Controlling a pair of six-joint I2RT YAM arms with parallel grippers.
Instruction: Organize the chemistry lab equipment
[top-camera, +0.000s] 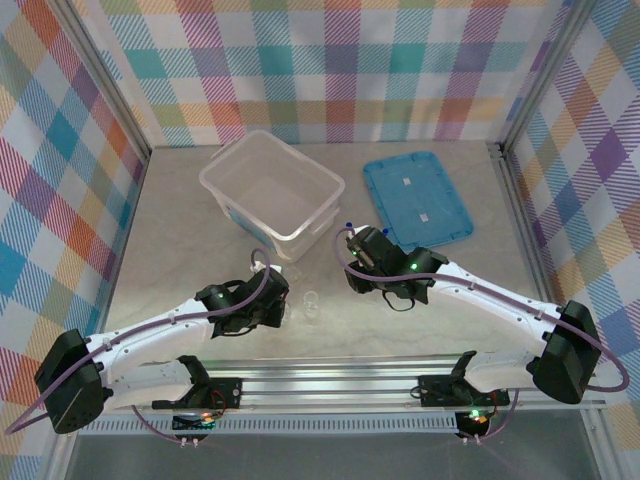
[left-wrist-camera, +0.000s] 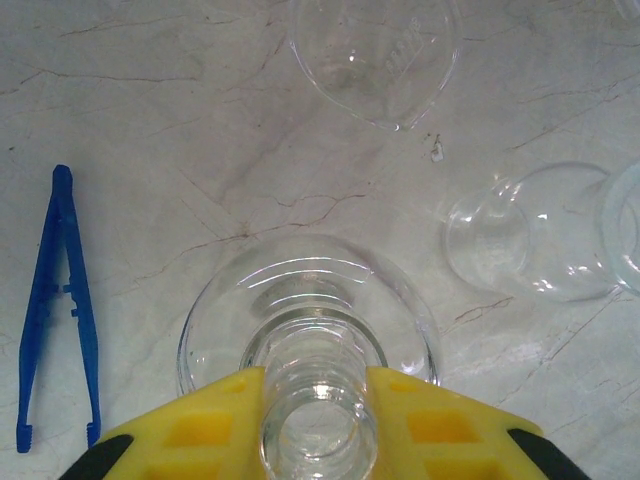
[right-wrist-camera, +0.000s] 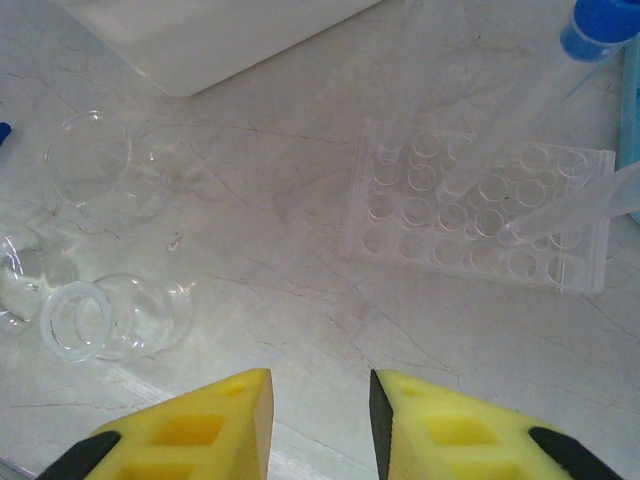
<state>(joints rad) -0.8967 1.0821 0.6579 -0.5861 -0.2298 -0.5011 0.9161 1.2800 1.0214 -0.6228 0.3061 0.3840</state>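
The left tool (left-wrist-camera: 315, 380) has its yellow pads (left-wrist-camera: 215, 420) against both sides of the neck of the round glass flask (left-wrist-camera: 310, 300), which stands upright on the marbled table (left-wrist-camera: 200, 150). Left of the flask, apart from it, the dark-blue tweezers (left-wrist-camera: 55, 310) lie flat. Beyond the flask stands a small clear beaker (left-wrist-camera: 375, 60), mouth down. To the right a second small glass vessel (left-wrist-camera: 540, 235) stands upright.

The right tool (right-wrist-camera: 320, 378) hangs over bare table, its fingers a narrow gap apart with nothing between them. Ahead of it and to its right sits a clear well rack (right-wrist-camera: 475, 210). Thin clear tubes (right-wrist-camera: 575, 208) lean in the rack, one of them topped by a blue cap (right-wrist-camera: 603, 25).

From the overhead camera, the translucent white tub (top-camera: 272, 190) stands at the back of the table. The flat blue lid (top-camera: 415, 198) lies to its right.
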